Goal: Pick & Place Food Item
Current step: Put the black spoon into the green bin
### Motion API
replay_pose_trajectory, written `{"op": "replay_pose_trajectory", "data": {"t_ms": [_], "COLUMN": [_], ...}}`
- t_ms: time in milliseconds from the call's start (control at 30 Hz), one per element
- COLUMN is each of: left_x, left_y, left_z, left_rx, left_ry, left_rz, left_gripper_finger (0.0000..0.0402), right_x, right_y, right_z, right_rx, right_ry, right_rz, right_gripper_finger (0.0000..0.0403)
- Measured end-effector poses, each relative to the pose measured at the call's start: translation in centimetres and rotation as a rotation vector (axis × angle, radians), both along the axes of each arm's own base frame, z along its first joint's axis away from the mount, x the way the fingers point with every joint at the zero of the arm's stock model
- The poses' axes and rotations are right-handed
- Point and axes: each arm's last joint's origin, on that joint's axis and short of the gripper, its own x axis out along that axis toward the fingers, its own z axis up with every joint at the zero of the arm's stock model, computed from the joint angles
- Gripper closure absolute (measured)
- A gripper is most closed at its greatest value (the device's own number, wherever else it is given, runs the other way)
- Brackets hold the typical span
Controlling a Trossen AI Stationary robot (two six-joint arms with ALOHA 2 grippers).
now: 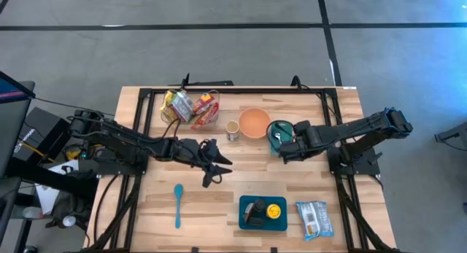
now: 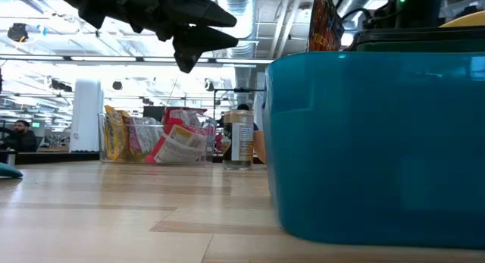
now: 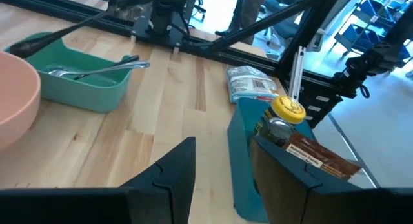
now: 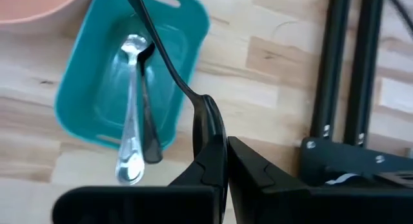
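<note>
**benchrat:** Which arm do you send for the food? My guess is the target is the stuff in the blue tray [image 1: 244, 203], though the snack packs in the clear basket sit near a gripper too.

**torque_tom:** You want the left gripper [image 1: 212, 170]. It hangs above the mid-table boards with its fingers partly spread and nothing between them. In the high view the tray lies toward the front edge and a bit to the right of it, so it's close by. Through the left wrist camera you're looking right at the brown-wrapped bar [image 3: 316, 156] and the yellow-capped jar [image 3: 287, 108]. The bar's long axis runs slantwise across that gripper's line, so I reckon you'll need a wrist turn before coming down.

**benchrat:** And the right gripper [image 1: 283, 152]?

**torque_tom:** It's busy. It's pinched shut on a dark utensil [image 4: 164, 53] at the teal bin [image 1: 279, 126], with a silver spoon [image 4: 132, 108] lying inside. It's farther from the tray too.

**benchrat:** Any labels you can read?

**torque_tom:** Nope. The bar has a pale strip of print, and the silvery packet [image 1: 315, 218] beside the tray and the snack packs [image 1: 191, 107] in the clear basket are printed too, but none of it's legible.
</note>
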Motion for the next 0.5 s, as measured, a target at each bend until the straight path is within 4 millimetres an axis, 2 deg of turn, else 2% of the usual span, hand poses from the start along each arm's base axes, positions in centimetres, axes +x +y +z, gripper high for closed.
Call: {"op": "replay_pose_trajectory", "data": {"t_ms": [267, 500], "left_x": [0.0, 0.0], "left_y": [-0.1, -0.1], "left_z": [0.0, 0.0], "left_rx": [0.001, 0.001], "left_ry": [0.0, 0.0], "left_rz": [0.0, 0.0], "left_gripper_finger": [0.0257, 0.0257], "right_x": [0.4, 0.6], "right_y": [0.0, 0.0], "right_z": [-0.2, -1.2], "right_rx": [0.068, 0.153], "right_ry": [-0.045, -0.058], "right_rz": [-0.062, -0.092], "right_gripper_finger": [0.0397, 0.0395]}}
